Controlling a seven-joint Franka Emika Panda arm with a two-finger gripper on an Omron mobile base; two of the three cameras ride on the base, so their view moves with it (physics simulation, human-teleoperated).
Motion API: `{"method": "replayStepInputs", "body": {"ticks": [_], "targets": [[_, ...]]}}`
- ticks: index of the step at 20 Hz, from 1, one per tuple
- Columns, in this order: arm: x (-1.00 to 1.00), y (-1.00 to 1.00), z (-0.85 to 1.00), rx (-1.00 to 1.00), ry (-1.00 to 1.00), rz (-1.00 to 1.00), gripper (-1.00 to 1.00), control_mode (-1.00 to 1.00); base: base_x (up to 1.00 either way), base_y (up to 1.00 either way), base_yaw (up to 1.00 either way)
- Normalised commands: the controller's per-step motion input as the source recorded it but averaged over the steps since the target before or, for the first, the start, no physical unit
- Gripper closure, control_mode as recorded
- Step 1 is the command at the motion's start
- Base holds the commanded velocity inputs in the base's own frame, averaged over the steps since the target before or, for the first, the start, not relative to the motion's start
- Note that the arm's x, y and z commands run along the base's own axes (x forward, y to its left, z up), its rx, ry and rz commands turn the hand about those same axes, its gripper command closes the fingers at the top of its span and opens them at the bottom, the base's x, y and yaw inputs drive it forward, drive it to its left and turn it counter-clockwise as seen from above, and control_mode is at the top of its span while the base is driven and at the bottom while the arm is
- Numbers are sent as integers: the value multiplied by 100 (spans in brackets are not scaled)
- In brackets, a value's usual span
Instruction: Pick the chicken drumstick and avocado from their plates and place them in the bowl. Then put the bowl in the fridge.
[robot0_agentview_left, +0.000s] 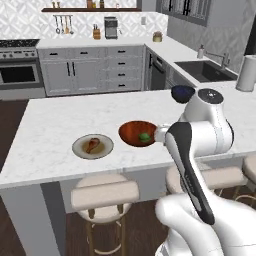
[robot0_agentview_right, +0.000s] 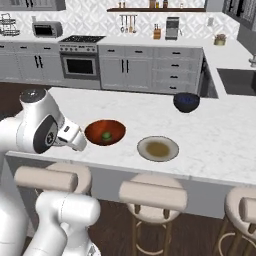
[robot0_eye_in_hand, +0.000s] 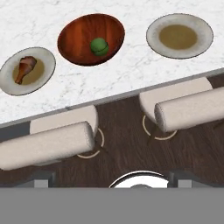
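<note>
Left base view puts the chicken drumstick (robot0_agentview_left: 92, 145) on its plate (robot0_agentview_left: 80, 150) at nine o'clock of the bowl (robot0_agentview_left: 131, 134) holding the avocado (robot0_agentview_left: 144, 136), right base view shows the emptied plate (robot0_agentview_right: 145, 145) at four o'clock of that bowl, and hand view hides my claw's state, so I cannot tell it, and judge a careless reach could nudge the drumstick off.

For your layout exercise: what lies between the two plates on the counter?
The wooden bowl with the avocado in it lies between the drumstick's plate and the bare plate; the hand view shows this best.
</note>
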Motion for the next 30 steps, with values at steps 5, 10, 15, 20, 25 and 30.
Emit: {"method": "replayStepInputs", "body": {"ticks": [5,10,15,20,25,30], "targets": [[0,0,0,0,0,0,-100,100,9,70,0],[0,0,0,0,0,0,-100,100,22,26,0],[0,0,0,0,0,0,-100,100,47,55,0],[0,0,0,0,0,0,-100,100,48,35,0],[0,0,0,0,0,0,-100,100,66,1,0],[0,0,0,0,0,0,-100,-100,22,0,0]]}}
